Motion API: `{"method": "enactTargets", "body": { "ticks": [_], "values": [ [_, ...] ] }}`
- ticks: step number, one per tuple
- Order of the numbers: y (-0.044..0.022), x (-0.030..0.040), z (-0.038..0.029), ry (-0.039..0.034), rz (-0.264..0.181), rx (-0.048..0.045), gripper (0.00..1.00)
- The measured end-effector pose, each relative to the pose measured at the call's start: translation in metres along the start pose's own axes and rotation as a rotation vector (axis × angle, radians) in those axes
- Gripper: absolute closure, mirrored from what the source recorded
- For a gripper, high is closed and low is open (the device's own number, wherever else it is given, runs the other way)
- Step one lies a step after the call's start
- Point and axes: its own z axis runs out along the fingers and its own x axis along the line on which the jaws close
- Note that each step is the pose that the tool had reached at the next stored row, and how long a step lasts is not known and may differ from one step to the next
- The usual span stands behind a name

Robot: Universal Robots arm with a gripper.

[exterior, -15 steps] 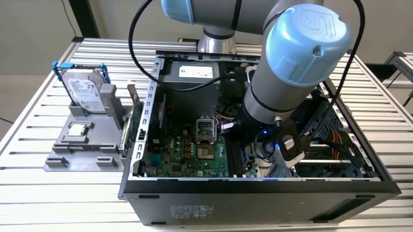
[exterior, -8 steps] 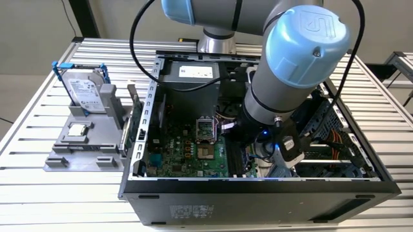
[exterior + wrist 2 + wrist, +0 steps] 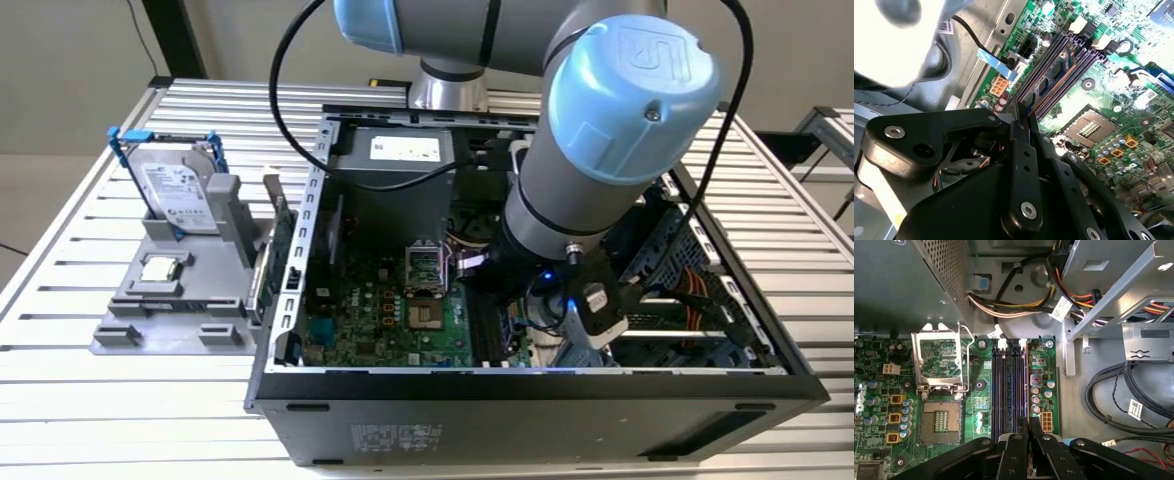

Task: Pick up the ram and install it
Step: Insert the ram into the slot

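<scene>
The jaws (image 3: 1027, 432) are drawn narrow, their two black fingers (image 3: 1024, 150) nearly meeting on a thin edge. In both wrist views that edge runs straight ahead of the fingertips into the row of dark memory slots (image 3: 1009, 385), and in the second wrist view a long blue stick with dark chips, the ram (image 3: 1056, 70), lies along one slot directly in line with the fingers. Whether the fingers actually pinch the ram or only press against its near end cannot be told.

The slots sit on the motherboard (image 3: 380, 310), which lies on the floor of the open computer case (image 3: 534, 390). Just beside the slots, to one side of the jaws, is the bare processor socket (image 3: 940, 419) with its metal retaining frame (image 3: 940, 360) swung up. Farther ahead of the jaws, bundled coloured cables (image 3: 1019, 305) run past the grey power supply (image 3: 400, 160) at the case's far end.

In the exterior view the arm (image 3: 601, 150) reaches down into the case. Well away from the jaws, on the worktop (image 3: 80, 400) at the exterior view's left, a grey fixture (image 3: 167, 300) holds a silver hard drive (image 3: 174, 190) standing upright.
</scene>
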Motion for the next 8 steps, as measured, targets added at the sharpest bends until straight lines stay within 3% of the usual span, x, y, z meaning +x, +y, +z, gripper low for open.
{"method": "enactTargets", "body": {
  "ticks": [8],
  "values": [
    [-0.0001,0.0001,0.0021,0.0,0.0,0.0002,1.0]
  ]
}}
